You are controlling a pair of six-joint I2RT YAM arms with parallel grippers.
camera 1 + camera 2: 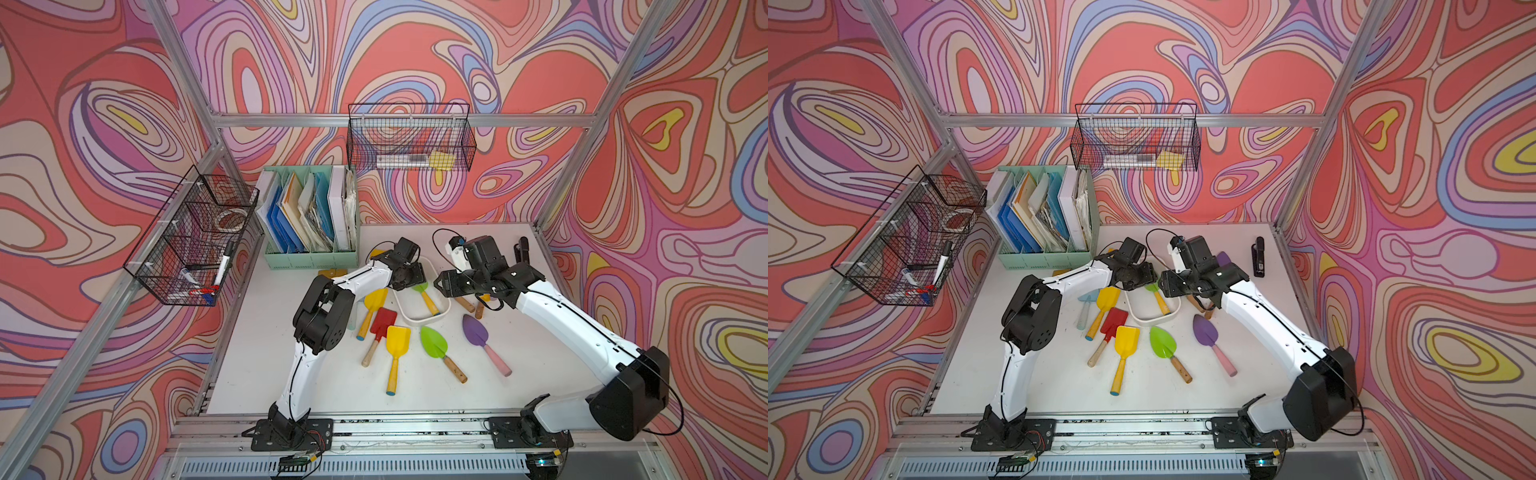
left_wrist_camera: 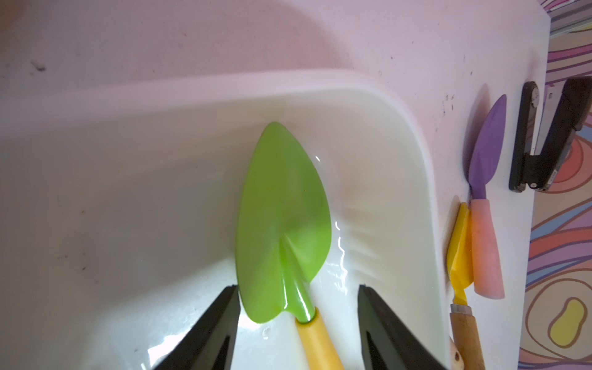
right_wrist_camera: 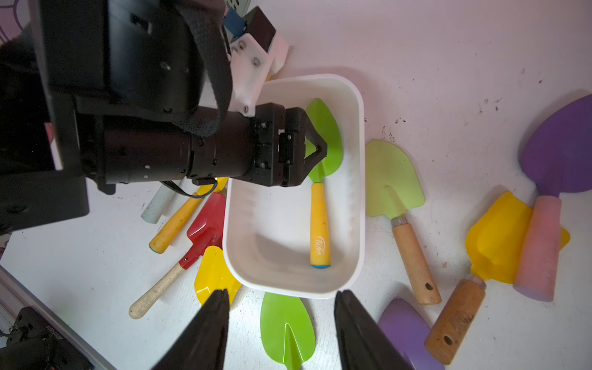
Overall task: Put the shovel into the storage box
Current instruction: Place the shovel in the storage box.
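Straddling the green shovel (image 2: 283,221), the left claw (image 2: 298,323) stood spread with neither finger touching the yellow handle; the shovel lay inside the storage box (image 3: 360,179). Lifting carelessly, a finger could snag that handle and drag it out. Beyond, the right claw (image 3: 282,320) hovered spread, holding nothing, over the box's near rim and might bump it.

Green shovel (image 3: 321,179) lies in white storage box (image 3: 360,192); left tool (image 3: 315,149) above it
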